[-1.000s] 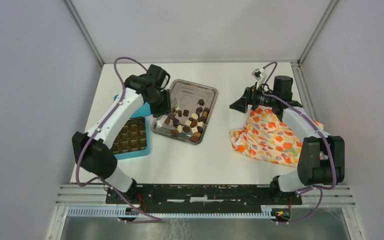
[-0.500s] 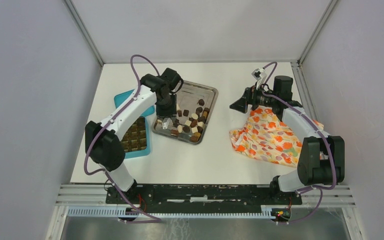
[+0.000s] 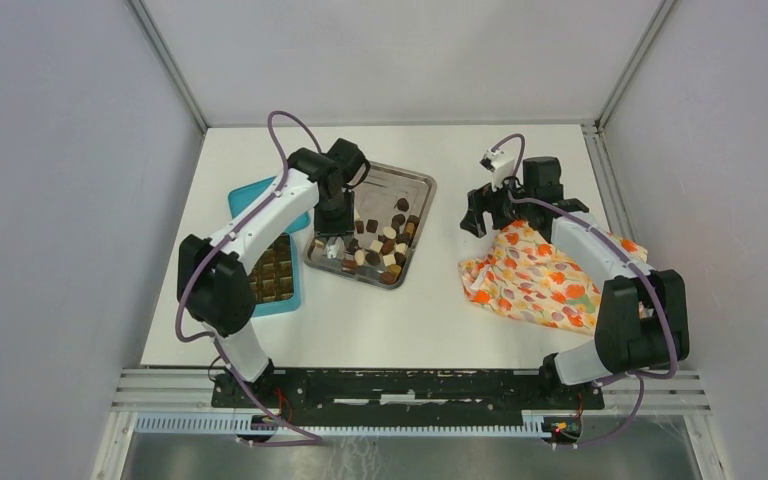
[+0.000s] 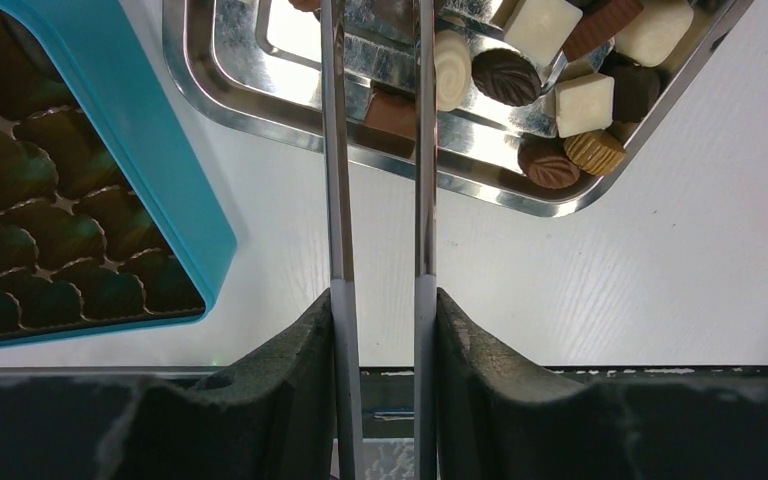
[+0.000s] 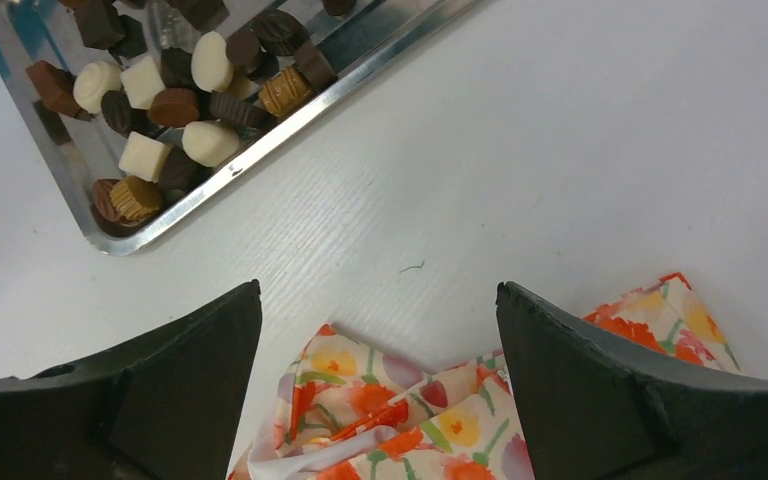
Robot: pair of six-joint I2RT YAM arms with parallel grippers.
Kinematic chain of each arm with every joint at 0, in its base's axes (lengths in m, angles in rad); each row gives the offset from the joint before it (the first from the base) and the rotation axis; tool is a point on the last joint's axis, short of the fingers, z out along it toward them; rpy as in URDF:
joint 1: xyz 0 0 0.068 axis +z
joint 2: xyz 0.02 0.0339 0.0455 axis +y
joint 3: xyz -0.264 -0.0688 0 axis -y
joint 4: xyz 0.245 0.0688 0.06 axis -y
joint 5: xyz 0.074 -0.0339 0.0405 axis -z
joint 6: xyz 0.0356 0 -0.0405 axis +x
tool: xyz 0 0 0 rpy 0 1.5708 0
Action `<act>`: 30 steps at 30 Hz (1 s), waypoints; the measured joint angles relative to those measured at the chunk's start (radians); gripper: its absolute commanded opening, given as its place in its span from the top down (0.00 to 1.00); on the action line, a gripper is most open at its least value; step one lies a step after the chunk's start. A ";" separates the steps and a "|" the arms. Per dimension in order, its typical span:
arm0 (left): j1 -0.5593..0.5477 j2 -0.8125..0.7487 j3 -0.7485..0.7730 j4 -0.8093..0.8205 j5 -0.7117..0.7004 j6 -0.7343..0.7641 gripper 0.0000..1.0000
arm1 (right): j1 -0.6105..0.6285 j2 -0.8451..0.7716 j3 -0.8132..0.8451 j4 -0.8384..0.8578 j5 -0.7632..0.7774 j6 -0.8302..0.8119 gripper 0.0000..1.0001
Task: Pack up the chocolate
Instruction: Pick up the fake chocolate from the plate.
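The chocolate lies as many small dark, brown and cream pieces in the steel tray. My left gripper is over the tray's left side. It is shut on a pair of thin metal tongs, whose two arms reach into the tray on either side of a brown piece. Their tips are out of frame. More pieces lie to the right. My right gripper is open and empty above the orange floral cloth's far corner, with the chocolate beyond.
The teal compartmented box sits left of the tray, mostly under my left arm; its dark moulded cells show in the left wrist view. The floral cloth lies crumpled at the right. Grey walls close in the table on three sides.
My left arm came down a little over the tray's left side. My right gripper came down slightly and turned downward over the cloth's corner.
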 measured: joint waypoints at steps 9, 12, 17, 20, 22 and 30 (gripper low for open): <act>0.000 0.008 -0.009 0.015 0.000 0.000 0.58 | -0.002 0.000 0.000 -0.010 0.030 -0.009 0.08; 0.000 0.016 -0.009 0.021 0.000 0.000 0.58 | -0.002 0.000 0.000 -0.010 0.030 -0.009 0.08; 0.000 0.037 -0.013 0.024 0.000 0.000 0.58 | -0.002 0.000 0.000 -0.010 0.030 -0.009 0.08; 0.000 0.040 -0.016 0.025 0.000 0.000 0.58 | -0.002 0.000 0.000 -0.010 0.030 -0.009 0.08; 0.000 0.040 -0.016 0.026 0.000 0.000 0.58 | -0.002 0.000 0.000 -0.010 0.029 -0.009 0.08; -0.003 0.056 -0.022 0.026 0.000 0.000 0.58 | -0.002 0.000 0.000 -0.010 0.026 -0.009 0.08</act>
